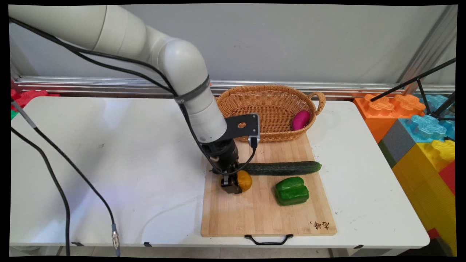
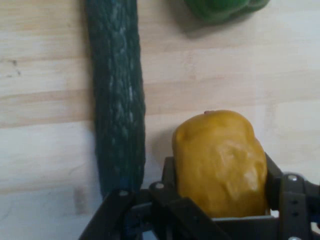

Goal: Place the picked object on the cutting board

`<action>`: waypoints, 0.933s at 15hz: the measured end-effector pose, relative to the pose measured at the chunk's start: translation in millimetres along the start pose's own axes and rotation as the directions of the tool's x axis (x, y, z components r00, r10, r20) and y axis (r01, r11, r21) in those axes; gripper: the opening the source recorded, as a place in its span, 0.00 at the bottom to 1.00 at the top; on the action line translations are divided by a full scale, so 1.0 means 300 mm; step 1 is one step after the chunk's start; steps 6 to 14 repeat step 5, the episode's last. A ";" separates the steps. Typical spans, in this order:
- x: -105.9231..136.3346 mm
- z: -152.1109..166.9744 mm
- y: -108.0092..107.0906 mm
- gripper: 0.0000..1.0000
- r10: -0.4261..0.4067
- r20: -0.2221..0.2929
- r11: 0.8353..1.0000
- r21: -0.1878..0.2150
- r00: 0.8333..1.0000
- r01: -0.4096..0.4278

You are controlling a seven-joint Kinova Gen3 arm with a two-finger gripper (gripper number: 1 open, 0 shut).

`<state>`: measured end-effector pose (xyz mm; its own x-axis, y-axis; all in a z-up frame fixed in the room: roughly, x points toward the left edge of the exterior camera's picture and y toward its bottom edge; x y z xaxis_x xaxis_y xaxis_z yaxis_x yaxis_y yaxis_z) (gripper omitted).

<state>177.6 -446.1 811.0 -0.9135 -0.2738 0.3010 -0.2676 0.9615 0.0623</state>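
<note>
the black two-finger gripper [image 2: 220, 200] is closing its fingers squarely around the lumpy yellow-orange fruit [image 1: 244, 180] on the wooden cutting board [image 1: 255, 214], just near of the long dark green cucumber [image 1: 282, 168].

A lumpy yellow-orange pepper [image 1: 244, 180] [image 2: 220, 162] is gripped between the fingers of the black gripper [image 1: 233, 185] [image 2: 220, 200], low over the wooden cutting board [image 1: 255, 214] near its left edge. Just beside it on the board, a long dark cucumber [image 1: 282, 167] [image 2: 117, 95] is laid flat, and a green pepper [image 1: 291, 190] [image 2: 220, 9] sits near.
</note>
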 end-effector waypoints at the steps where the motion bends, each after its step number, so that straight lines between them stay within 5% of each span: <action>1: -0.004 0.010 0.002 0.00 0.004 -0.006 1.000 -0.007 1.000 -0.004; 2: -0.009 0.015 0.005 1.00 0.008 -0.011 1.000 -0.012 1.000 -0.008; 14: -0.024 0.024 0.019 1.00 0.018 -0.021 0.999 -0.030 1.000 -0.019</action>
